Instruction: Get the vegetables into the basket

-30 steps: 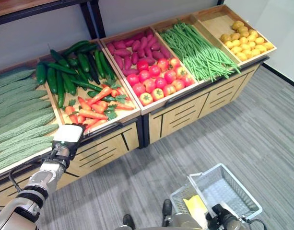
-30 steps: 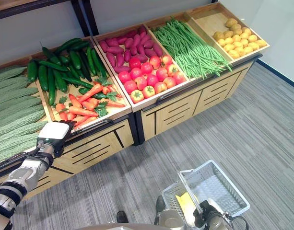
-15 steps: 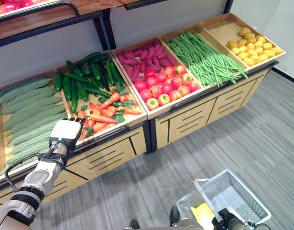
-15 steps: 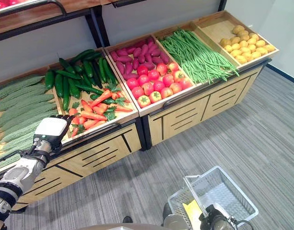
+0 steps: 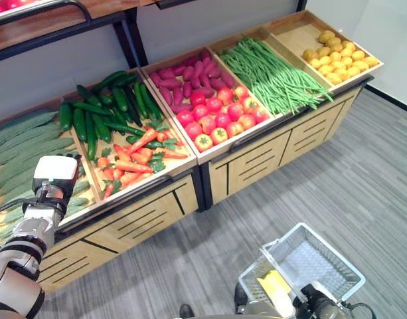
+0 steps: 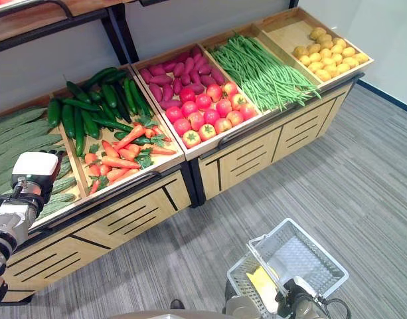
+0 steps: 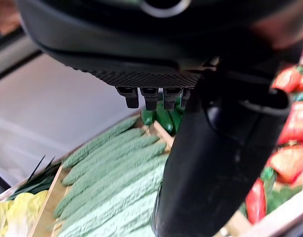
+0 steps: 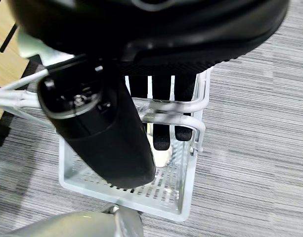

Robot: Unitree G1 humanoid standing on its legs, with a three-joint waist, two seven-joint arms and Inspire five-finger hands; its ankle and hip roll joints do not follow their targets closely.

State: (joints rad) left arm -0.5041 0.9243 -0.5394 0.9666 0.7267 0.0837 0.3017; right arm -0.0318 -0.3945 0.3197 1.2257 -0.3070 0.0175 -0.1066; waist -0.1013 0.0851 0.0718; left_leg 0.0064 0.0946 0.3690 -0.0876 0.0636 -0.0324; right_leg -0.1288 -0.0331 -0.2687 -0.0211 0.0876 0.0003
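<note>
Vegetables sit in slanted wooden bins along the stand (image 5: 256, 156), none in my hands. From my left side: pale green bumpy bitter gourds (image 5: 17, 143), long and ridged; dark green glossy cucumbers (image 5: 100, 109); orange carrots (image 5: 133, 163) with leafy green tops in the same bin, just in front of the cucumbers; purple-red sweet potatoes (image 5: 183, 70) behind red-orange tomatoes (image 5: 220, 116); long thin green beans (image 5: 273, 70); small yellow potatoes (image 5: 339, 56) at the far right.

Basket (image 5: 316, 266) is light grey plastic mesh, hanging above the grey carpet floor (image 5: 362, 179) well apart from the stand, at my lower right. Something yellow (image 5: 273, 286) lies inside it at the near end; can't tell what it is.

My left hand (image 5: 54, 174) hovers over the near end of the bitter gourd bin, beside the carrots. Wrist view shows its fingers (image 7: 146, 96) fairly straight, thumb apart, holding nothing.

My right hand (image 8: 163, 106) has its fingers hooked over the basket's light grey plastic handle (image 8: 183, 121), thumb alongside, gripping it.
</note>
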